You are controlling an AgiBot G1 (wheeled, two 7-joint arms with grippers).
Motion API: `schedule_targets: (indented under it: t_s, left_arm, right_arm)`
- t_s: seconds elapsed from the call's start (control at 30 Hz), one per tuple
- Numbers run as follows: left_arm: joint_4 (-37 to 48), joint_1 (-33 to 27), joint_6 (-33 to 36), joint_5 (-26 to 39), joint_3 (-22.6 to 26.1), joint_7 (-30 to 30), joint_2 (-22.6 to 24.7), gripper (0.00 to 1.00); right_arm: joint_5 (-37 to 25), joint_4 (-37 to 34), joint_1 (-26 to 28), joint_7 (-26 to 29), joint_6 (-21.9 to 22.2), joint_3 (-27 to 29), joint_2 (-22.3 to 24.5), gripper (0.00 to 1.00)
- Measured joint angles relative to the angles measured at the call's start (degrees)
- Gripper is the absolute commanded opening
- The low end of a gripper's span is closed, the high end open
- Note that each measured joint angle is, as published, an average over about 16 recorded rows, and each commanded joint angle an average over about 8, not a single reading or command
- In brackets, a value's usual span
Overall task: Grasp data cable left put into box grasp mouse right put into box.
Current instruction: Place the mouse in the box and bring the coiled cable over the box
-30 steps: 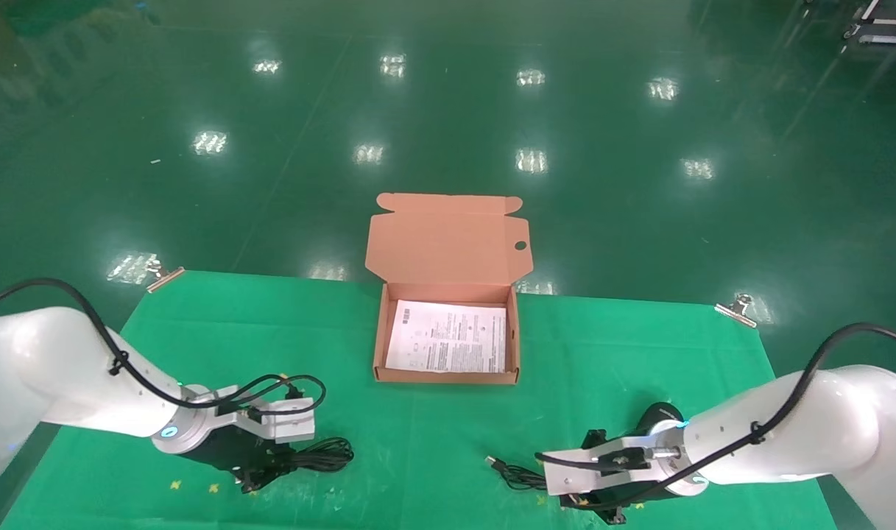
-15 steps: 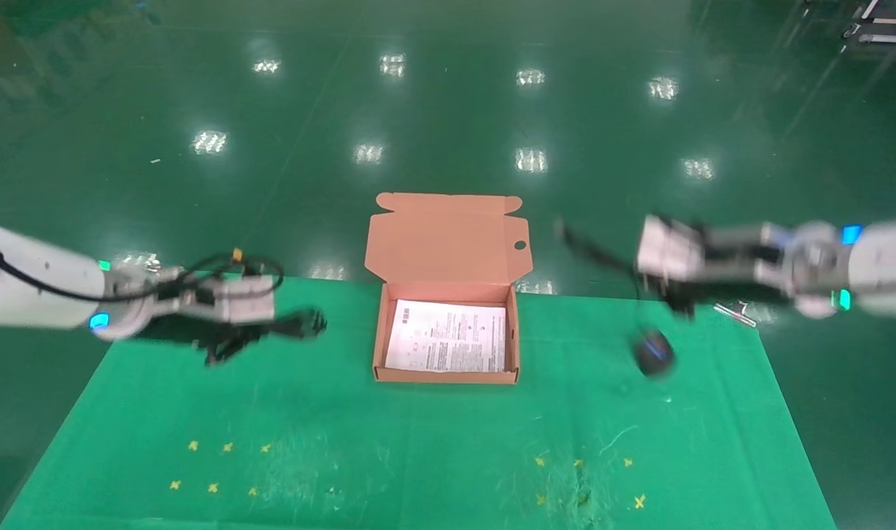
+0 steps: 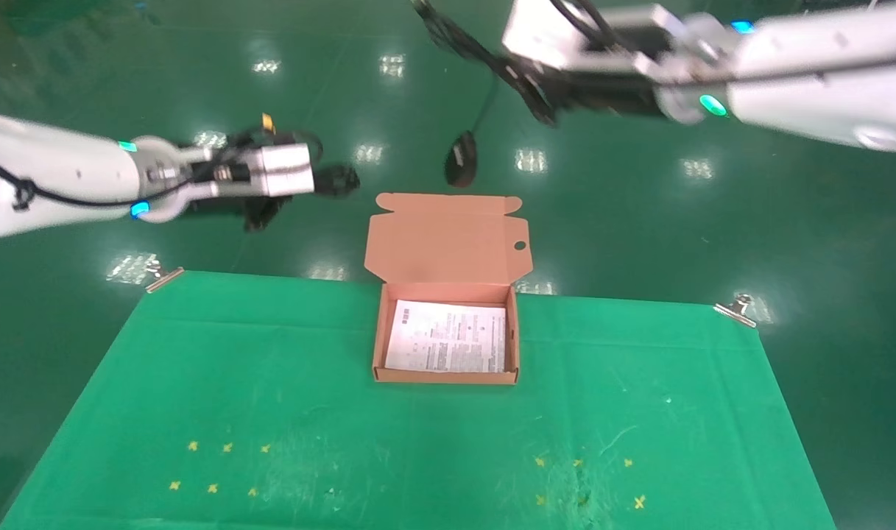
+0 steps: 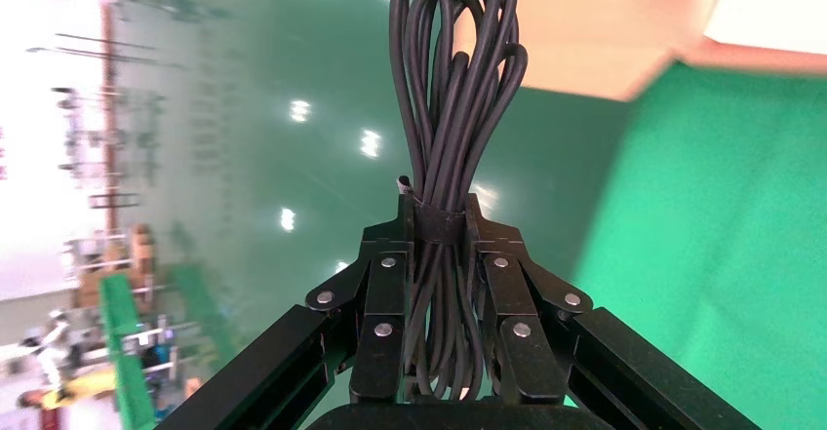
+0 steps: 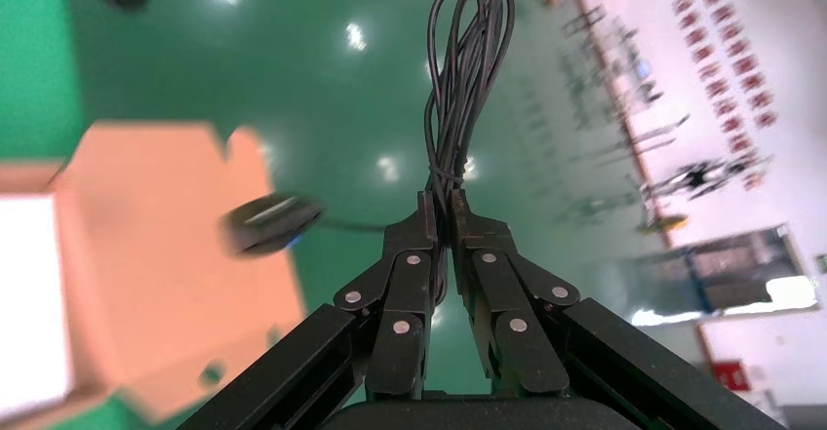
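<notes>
The data cable (image 4: 451,108), a banded bundle of black loops, is clamped in the left tool (image 4: 439,217), held in the air off the bench's far left edge, left of the box lid. The mouse (image 3: 461,157) hangs by its cord (image 5: 458,79) just past the lid's far edge; the right tool (image 5: 442,211) is pinched on the folded cord, raised high beyond the box. The open salmon-orange box (image 3: 378,346) sits at the far middle of the green bench (image 3: 197,383), its printed sheet (image 3: 448,338) uncovered on the bottom.
</notes>
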Motion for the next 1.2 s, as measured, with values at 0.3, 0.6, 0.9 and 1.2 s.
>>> schedule_targets:
  t_s: [0.3, 0.6, 0.9, 1.2]
  left_arm:
    - [0.6, -2.3, -2.0, 0.1, -1.1, -0.9, 1.0, 0.0]
    - [0.3, -2.2, -0.6, 1.0, -1.0, -2.2, 0.0, 0.0]
    - [-0.9, -1.1, 2.7, 3.5, 0.0, -5.1, -1.4, 0.0]
    - [-2.5, -0.4, 4.8, 5.5, 0.6, -7.6, -2.0, 0.0]
  right_arm:
    - [3.3, -8.4, 3.7, -6.3, 1.8, 1.1, -5.7, 0.0]
    - [3.8, -12.0, 3.5, -7.7, 1.8, 0.7, -7.7, 0.0]
    - [3.1, -14.9, 1.4, -8.0, 1.5, -0.9, -9.8, 0.0]
    - [4.0, -15.3, -2.0, -7.2, 0.3, -3.2, -11.2, 0.0]
